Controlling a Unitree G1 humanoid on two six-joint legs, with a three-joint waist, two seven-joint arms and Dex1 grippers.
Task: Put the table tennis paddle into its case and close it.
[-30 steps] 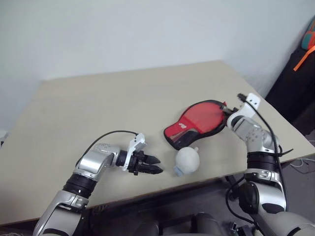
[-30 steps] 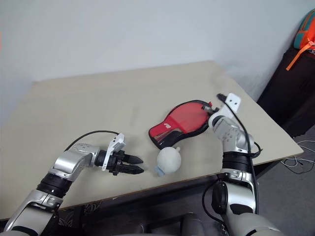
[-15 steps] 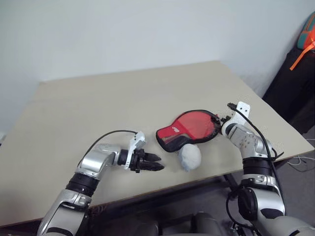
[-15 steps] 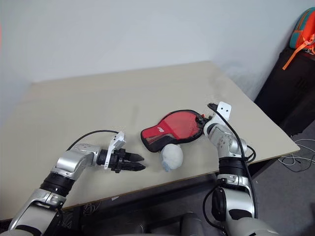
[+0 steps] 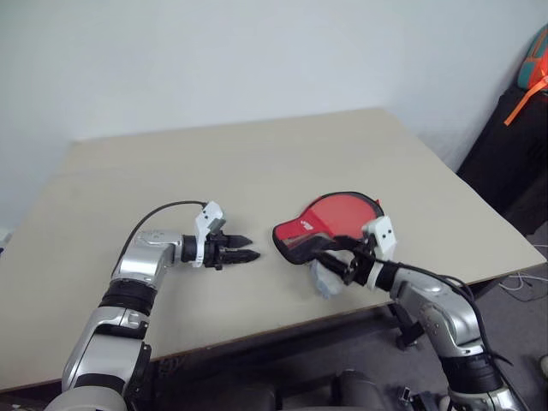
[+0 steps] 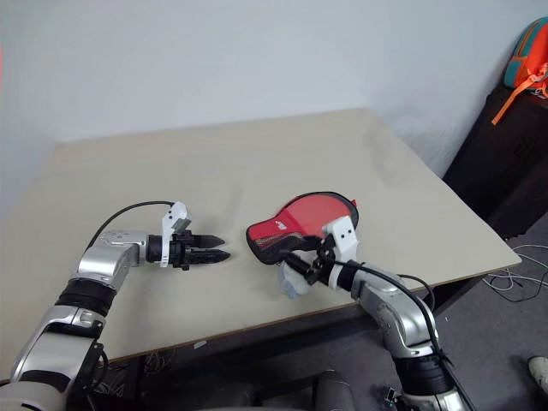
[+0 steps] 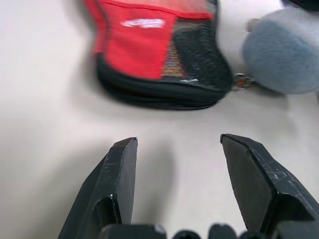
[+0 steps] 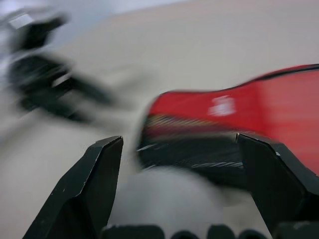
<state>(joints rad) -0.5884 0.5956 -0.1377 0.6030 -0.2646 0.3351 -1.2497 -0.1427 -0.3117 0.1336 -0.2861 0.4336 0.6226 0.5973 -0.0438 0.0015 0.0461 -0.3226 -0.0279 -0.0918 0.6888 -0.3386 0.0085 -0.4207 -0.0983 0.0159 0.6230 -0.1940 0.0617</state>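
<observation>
Beige tabletop point(image 5: 257, 163) sat in front of a plain white wall; dark bags w/ orange straps point(image 5: 531, 64) stood off past the table's right edge.

Case point(image 5: 330, 224) lay flat on the table near the front edge, red face up w/ small white print, black edging all round, dark mesh narrow end pointing toward my left side. Paddle itself I couldn't pick out — can't tell if it was inside the case.

Just in front of the case, touching or nearly so, sat a pale grey-white soft round thing point(image 5: 325, 278), partly hidden by my right hand.

My left gripper point(image 5: 244, 256) hovered over bare table, to the left of the case's narrow end & apart from it, fingers parted w/ nothing between them; left wrist view showed the mesh end straight ahead.

My right gripper point(image 5: 330, 264) was at the front of the case, fingers spread wide, pointing toward my left. Right wrist view had the pale round thing point(image 8: 167, 196) low between the fingers & the case just past it. Nothing gripped.
</observation>
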